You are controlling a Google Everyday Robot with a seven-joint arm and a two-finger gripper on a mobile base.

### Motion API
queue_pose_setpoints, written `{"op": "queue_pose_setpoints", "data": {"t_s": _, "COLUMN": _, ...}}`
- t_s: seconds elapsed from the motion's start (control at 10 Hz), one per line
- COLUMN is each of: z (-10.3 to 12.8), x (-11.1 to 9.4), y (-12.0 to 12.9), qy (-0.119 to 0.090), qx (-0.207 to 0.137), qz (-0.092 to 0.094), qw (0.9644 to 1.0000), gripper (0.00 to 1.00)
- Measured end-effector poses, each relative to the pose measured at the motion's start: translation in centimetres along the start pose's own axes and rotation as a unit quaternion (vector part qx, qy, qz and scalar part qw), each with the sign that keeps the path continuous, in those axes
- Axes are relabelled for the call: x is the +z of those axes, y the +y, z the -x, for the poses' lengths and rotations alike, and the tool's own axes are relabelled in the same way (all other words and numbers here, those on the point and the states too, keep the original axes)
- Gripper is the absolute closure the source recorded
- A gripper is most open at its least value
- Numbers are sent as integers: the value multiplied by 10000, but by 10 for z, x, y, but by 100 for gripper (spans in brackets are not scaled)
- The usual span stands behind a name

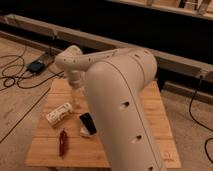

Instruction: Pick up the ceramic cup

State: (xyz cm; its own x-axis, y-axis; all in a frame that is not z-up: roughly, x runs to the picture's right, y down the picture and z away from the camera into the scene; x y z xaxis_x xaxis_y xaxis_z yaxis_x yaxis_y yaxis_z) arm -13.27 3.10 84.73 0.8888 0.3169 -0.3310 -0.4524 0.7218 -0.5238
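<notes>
Dim, warm light. Wooden table (45, 147) on a brownish floor (17, 117), black cables (14, 76) and a small dark box (36, 65) lying at left. Behind, a long pale rail (175, 57) along a dark wall (125, 22); one more cable (192, 97) trailing at right.

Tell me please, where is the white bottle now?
In the camera view, the white bottle lies on its side on the left part of the wooden table, just below-left of the hand and left of the black object.
</notes>
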Motion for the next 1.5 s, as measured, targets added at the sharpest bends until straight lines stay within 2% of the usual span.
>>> {"op": "queue_pose_setpoints", "data": {"t_s": 0.4, "z": 2, "x": 33, "y": -14, "qy": -191, "qx": 108, "qz": 117, "qw": 9997, "gripper": 21}}
{"op": "queue_pose_setpoints", "data": {"t_s": 0.5, "z": 2, "x": 40, "y": -16, "qy": -210, "qx": 74, "qz": 110, "qw": 9997, "gripper": 25}}
{"op": "queue_pose_setpoints", "data": {"t_s": 0.7, "z": 3, "x": 51, "y": -17, "qy": -258, "qx": -31, "qz": 112, "qw": 9996, "gripper": 43}}
{"op": "queue_pose_setpoints", "data": {"t_s": 0.8, "z": 4, "x": 54, "y": -16, "qy": -300, "qx": -103, "qz": 137, "qw": 9994, "gripper": 56}}
{"op": "queue_pose_setpoints", "data": {"t_s": 1.0, "z": 4, "x": 51, "y": -17, "qy": -388, "qx": -175, "qz": 147, "qw": 9990, "gripper": 74}}
{"op": "queue_pose_setpoints", "data": {"t_s": 1.2, "z": 3, "x": 39, "y": -20, "qy": -482, "qx": -237, "qz": 120, "qw": 9985, "gripper": 94}}
{"op": "queue_pose_setpoints", "data": {"t_s": 1.3, "z": 2, "x": 32, "y": -21, "qy": -529, "qx": -290, "qz": 97, "qw": 9981, "gripper": 99}}
{"op": "queue_pose_setpoints", "data": {"t_s": 1.5, "z": 1, "x": 17, "y": -24, "qy": -582, "qx": -393, "qz": -18, "qw": 9975, "gripper": 100}}
